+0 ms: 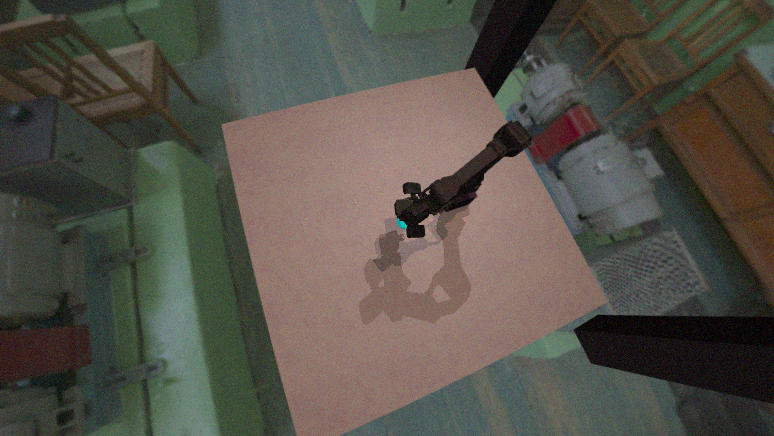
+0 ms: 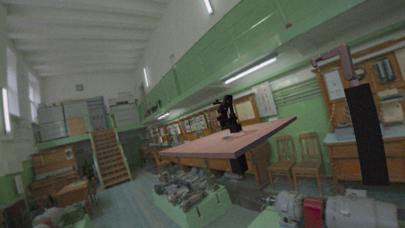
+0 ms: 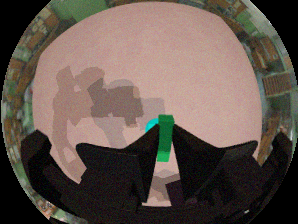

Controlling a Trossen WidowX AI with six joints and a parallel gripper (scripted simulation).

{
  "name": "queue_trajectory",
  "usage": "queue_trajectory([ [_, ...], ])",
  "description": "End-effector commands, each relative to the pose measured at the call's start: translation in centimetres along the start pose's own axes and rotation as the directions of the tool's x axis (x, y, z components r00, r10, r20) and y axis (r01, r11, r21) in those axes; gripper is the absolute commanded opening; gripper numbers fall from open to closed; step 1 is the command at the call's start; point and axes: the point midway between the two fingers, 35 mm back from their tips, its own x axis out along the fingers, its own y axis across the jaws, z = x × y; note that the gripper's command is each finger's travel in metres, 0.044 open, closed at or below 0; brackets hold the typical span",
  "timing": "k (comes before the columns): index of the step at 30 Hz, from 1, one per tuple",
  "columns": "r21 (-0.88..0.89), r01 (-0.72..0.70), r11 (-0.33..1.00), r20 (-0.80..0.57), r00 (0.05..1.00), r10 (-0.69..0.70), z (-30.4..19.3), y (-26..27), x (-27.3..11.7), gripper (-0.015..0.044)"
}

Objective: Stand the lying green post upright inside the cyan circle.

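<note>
My gripper [image 3: 165, 127] [image 1: 413, 210] is shut on the green post [image 3: 165, 137]. In the wrist view the post shows between the fingertips, its long side running up and down the picture. A small bit of green under the hand shows in the exterior view, above the table top; its exact tilt is too small to tell. In the top view the hand hides the post. The cyan circle [image 1: 401, 223] [image 2: 225, 136] [image 3: 151, 126] lies flat on the table, partly covered by the hand in the top view and by a finger and the post in the wrist view.
The pinkish table top [image 1: 314, 178] [image 2: 198, 147] [image 3: 200, 65] carries the arm's shadows beside the circle. The arm's base [image 2: 235, 128] stands on the table. A separate pinkish arm [image 2: 345, 62] on a black pillar [image 2: 365, 133] stands away from the table.
</note>
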Motion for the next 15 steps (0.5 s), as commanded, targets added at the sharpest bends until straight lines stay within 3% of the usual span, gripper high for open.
queue_trajectory([
  [1,0.0,0.009,1.0,0.025,1.0,-0.009,-0.05,0.05,0.19,0.0023],
  [15,-0.019,0.032,0.999,0.125,0.992,-0.029,0.02,0.51,0.62,0.0023],
])
